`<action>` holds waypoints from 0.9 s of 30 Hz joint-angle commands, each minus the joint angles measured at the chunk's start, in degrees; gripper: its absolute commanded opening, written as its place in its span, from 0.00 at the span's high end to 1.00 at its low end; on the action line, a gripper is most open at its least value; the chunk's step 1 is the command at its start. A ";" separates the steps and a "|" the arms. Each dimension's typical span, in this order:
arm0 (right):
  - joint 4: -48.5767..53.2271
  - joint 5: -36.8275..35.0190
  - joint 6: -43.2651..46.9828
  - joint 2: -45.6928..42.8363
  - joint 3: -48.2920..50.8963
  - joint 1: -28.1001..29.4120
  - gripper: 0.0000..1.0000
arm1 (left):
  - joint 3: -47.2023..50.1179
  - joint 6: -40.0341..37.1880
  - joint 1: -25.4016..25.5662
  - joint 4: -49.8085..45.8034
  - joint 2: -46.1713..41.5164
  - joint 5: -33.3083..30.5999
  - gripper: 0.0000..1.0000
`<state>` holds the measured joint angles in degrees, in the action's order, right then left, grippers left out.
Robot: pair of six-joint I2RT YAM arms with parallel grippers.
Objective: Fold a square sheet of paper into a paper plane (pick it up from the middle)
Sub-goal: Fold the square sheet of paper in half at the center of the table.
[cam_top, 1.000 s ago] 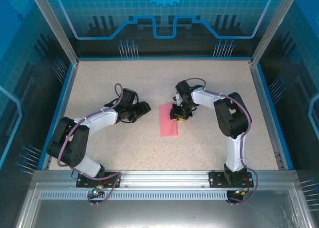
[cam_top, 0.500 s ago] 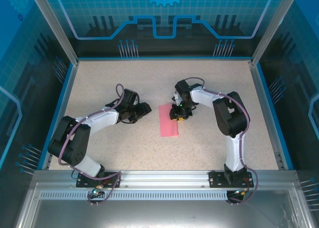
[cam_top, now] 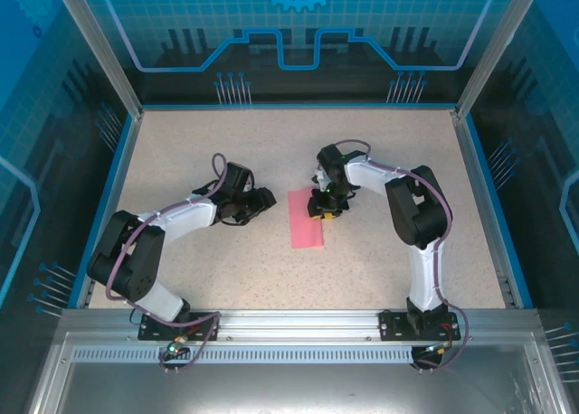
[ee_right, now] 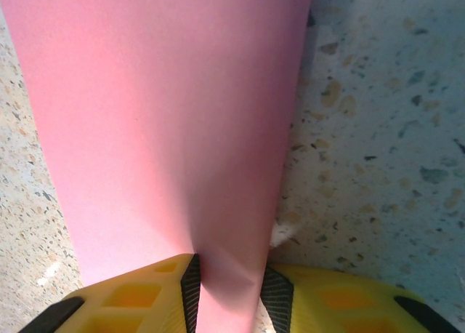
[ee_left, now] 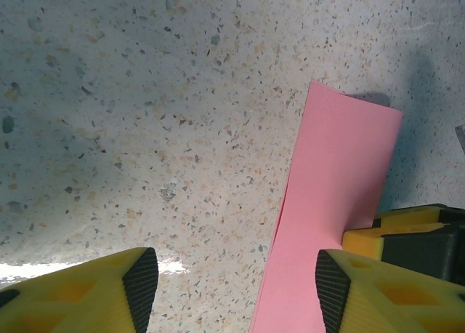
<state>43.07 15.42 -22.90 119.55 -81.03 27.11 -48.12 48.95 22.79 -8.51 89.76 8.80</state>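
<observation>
The square sheet of paper [cam_top: 306, 217] lies on the table as a narrow pink rectangle, apparently folded in half. My right gripper [cam_top: 324, 210] is at its upper right edge, partly open on the sheet of paper [ee_right: 160, 115], which bulges up between the two black pads [ee_right: 191, 289]. My left gripper [cam_top: 263, 200] sits just left of the sheet, open, with bare table between its fingers. In the left wrist view the paper [ee_left: 341, 173] runs beside the right-hand fingertip [ee_left: 330, 289] of the left gripper [ee_left: 236, 293], and a yellow finger [ee_left: 407, 227] of the right gripper rests on it.
The speckled beige table [cam_top: 226, 152] is ringed by a blue rim and glass walls [cam_top: 118, 152]. A metal rail [cam_top: 289, 322] runs along the near edge by both arm bases.
</observation>
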 commanded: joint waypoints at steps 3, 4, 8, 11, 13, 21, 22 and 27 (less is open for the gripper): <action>-1.72 -8.65 -0.25 9.29 3.97 0.91 0.64 | -1.43 -1.58 0.78 -0.81 1.19 1.07 0.37; -1.67 -8.60 -0.33 9.37 3.87 0.99 0.64 | -1.53 -1.73 0.99 -0.56 1.36 1.47 0.37; -1.42 -8.83 -0.63 9.82 3.69 1.00 0.64 | -1.71 -2.01 1.42 0.72 2.05 2.97 0.37; -1.54 -8.72 -0.49 9.91 3.72 0.95 0.64 | -1.77 -2.01 1.68 2.53 2.91 5.14 0.39; -1.37 -8.83 -0.53 10.04 3.65 1.01 0.63 | -1.58 -1.95 1.75 5.92 4.05 9.22 0.43; -0.88 -9.27 -0.75 10.44 3.18 1.08 0.62 | -3.40 -0.24 4.05 13.16 9.77 17.19 0.67; -0.87 -9.18 -0.96 10.51 3.12 1.09 0.62 | -3.79 -0.05 4.33 13.34 10.49 17.16 0.68; -0.75 -9.09 -1.29 10.80 3.22 1.11 0.62 | -5.17 0.31 5.61 13.96 12.99 18.06 0.72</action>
<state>44.60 15.57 -23.97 120.57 -82.32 27.11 -51.42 48.51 27.55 3.77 101.32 24.16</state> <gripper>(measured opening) 0.378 0.282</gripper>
